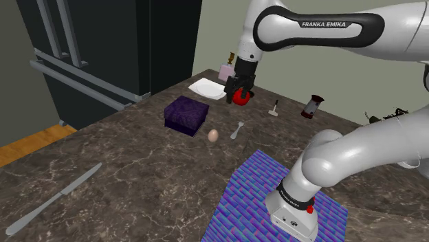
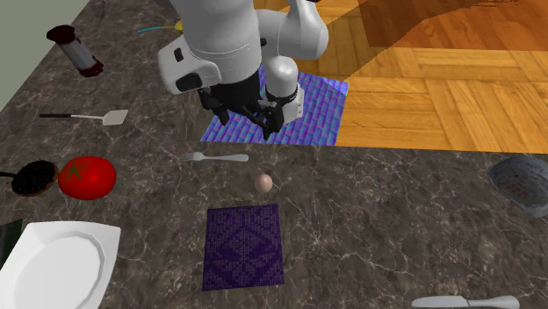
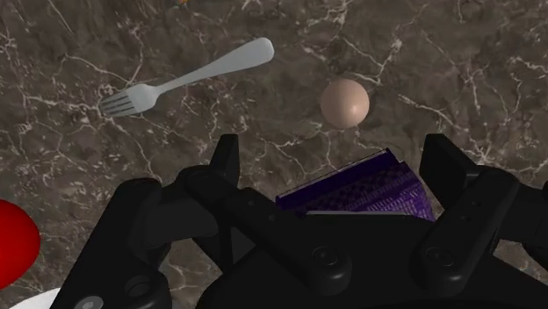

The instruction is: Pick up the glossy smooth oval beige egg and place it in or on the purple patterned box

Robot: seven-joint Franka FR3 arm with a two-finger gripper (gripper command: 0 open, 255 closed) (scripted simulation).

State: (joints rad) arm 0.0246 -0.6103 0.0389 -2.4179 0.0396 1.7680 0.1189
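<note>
Light soft, even, moderate in all three views. Dark marble desk (image 1: pixel 137 179) shows faint sheen, pale veins readable. White arm (image 1: pixel 405 41) brightest, shells grading smoothly to grey undersides. Fridge (image 1: pixel 110 41) near black, thin highlights along handles. Second exterior view: wood floor (image 2: pixel 439 97) warm, bright, broad darker shadow patch at upper right. Wrist view: egg (image 3: pixel 344 102) softly shaded, paler centre, darker rim

purple box (image 3: pixel 369 187) — half behind claw (image 3: pixel 332 151), plate (image 2: pixel 53 263) cropped
</note>
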